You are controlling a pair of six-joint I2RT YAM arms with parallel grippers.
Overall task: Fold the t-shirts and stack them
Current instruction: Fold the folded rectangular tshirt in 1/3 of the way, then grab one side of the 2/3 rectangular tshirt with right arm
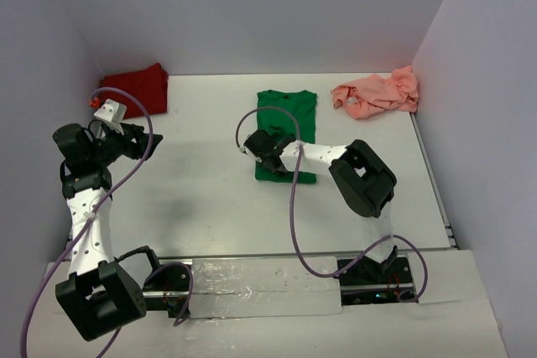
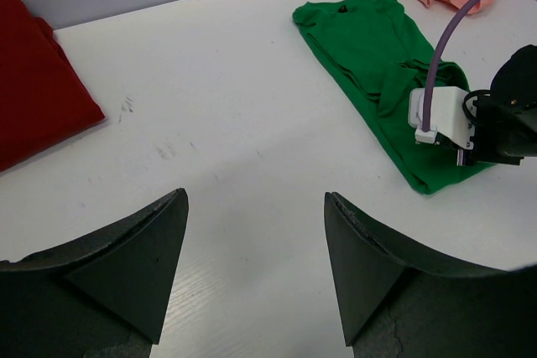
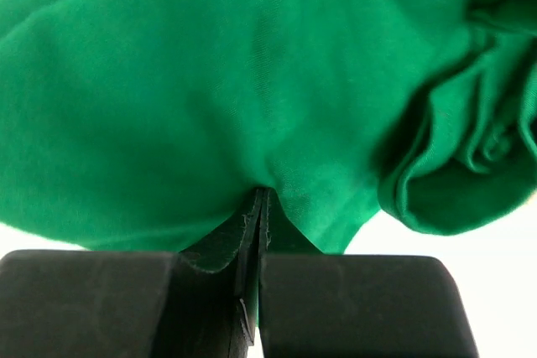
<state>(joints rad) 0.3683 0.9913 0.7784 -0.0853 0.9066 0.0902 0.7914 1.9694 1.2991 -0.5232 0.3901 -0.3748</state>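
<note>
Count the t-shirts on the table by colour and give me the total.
Green t-shirt: 1
Dark red t-shirt: 1
Salmon pink t-shirt: 1
Total: 3

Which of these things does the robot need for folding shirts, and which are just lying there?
For the job:
green t-shirt, pinched in the shut right hand
dark red t-shirt, folded
salmon pink t-shirt, crumpled
left hand, open

Just there:
table
purple cables
shiny strip by the arm bases
</note>
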